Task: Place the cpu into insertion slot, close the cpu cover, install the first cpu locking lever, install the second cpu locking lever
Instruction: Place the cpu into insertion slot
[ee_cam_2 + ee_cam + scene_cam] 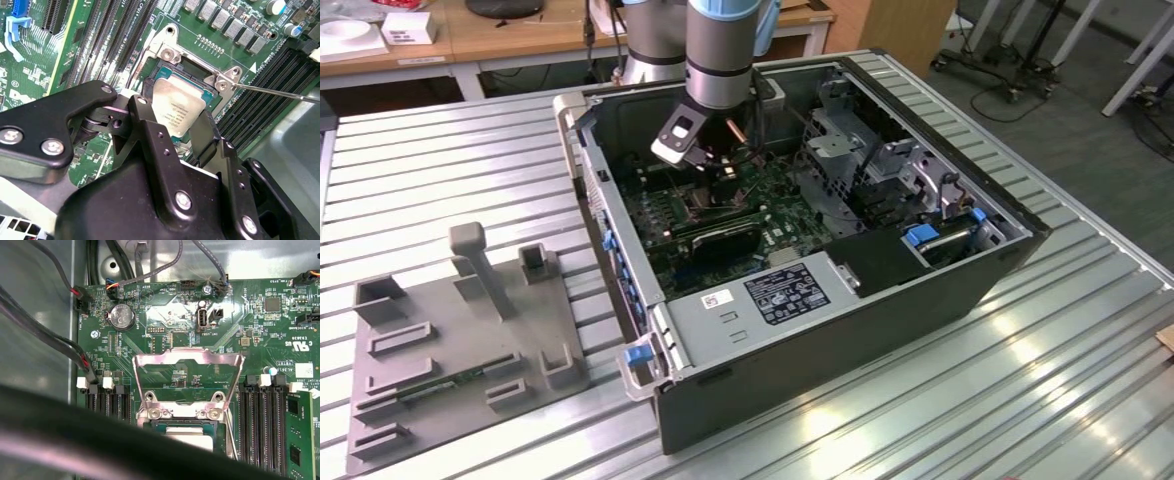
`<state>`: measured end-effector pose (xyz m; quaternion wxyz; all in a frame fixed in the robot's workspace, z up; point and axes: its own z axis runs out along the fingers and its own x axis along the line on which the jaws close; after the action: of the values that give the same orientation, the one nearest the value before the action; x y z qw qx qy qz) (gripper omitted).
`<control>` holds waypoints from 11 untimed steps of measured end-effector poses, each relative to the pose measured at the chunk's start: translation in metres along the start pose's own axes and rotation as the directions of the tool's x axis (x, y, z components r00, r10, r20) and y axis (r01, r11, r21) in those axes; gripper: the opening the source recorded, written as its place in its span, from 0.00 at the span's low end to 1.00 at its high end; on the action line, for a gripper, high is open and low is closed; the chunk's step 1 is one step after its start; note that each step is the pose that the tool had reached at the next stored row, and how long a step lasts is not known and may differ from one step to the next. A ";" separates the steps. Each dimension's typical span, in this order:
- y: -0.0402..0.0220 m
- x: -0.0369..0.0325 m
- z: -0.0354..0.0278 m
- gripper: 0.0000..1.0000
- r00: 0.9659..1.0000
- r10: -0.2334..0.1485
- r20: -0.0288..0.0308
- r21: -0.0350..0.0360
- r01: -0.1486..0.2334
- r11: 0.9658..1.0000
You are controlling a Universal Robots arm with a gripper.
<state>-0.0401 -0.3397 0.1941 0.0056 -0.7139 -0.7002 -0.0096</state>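
Silver-grey cpu (177, 107) sits pinched by opposite edges between my fingers (150, 132), narrowed just to its width, over the insertion slot (195, 70); I judge it wants lowering level, corners matched, no sliding; cpu cover (141, 380) stands raised; exterior view: grey tray (454, 350) at eight o'clock of the case (947, 300).

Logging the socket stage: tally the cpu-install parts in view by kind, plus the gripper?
cpu: 1
insertion slot: 1
cpu cover: 1, swung open
gripper: 1, at the cpu
cpu locking lever: 2
Total: 6
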 end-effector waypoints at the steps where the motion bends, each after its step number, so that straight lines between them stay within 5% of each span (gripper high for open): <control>1: 0.0000 0.0000 0.0001 0.54 1.000 0.002 0.000 0.000 -0.002 1.000; 11: 0.0000 0.0000 0.0007 0.54 1.000 0.004 0.000 0.000 -0.004 1.000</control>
<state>-0.0401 -0.3397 0.1934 0.0055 -0.7155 -0.6986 -0.0096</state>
